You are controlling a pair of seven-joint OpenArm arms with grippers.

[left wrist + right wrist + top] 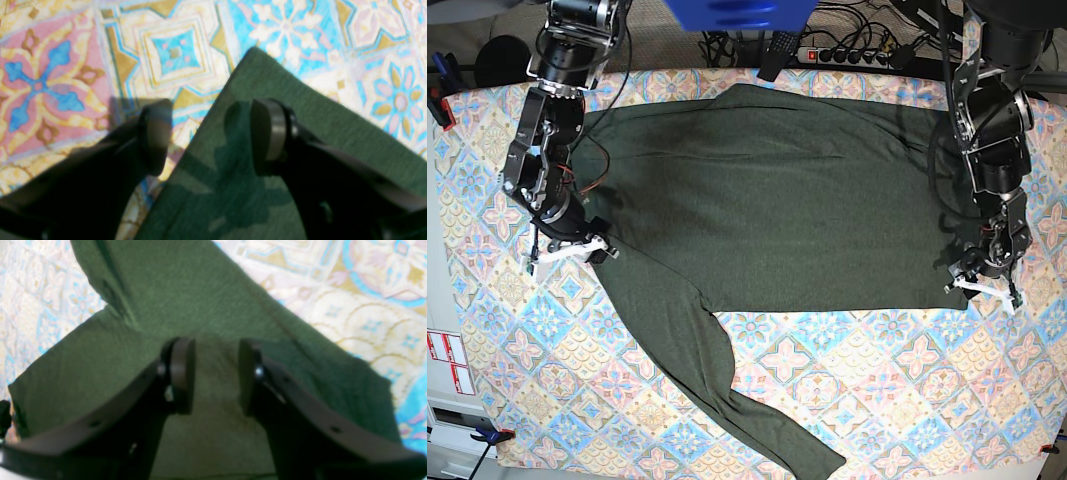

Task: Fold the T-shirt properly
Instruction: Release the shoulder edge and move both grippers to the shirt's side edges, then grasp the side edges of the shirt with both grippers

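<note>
Base view only — T-shirt (767, 190) spread flat; wrist views — left gripper (210, 136), right gripper (215, 373) both agape.

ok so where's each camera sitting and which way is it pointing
left wrist: on the left arm, looking down past the open left claw at a T-shirt corner on the patterned tablecloth.
right wrist: on the right arm, looking past the right claw, which stands over shirt fabric.
base: overhead, facing down on the spread shirt; both arms show.
All views share the shirt and cloth.

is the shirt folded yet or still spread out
Mostly spread: the shirt lies flat across the patterned table, body unfolded, one sleeve trailing toward the near edge.
</note>
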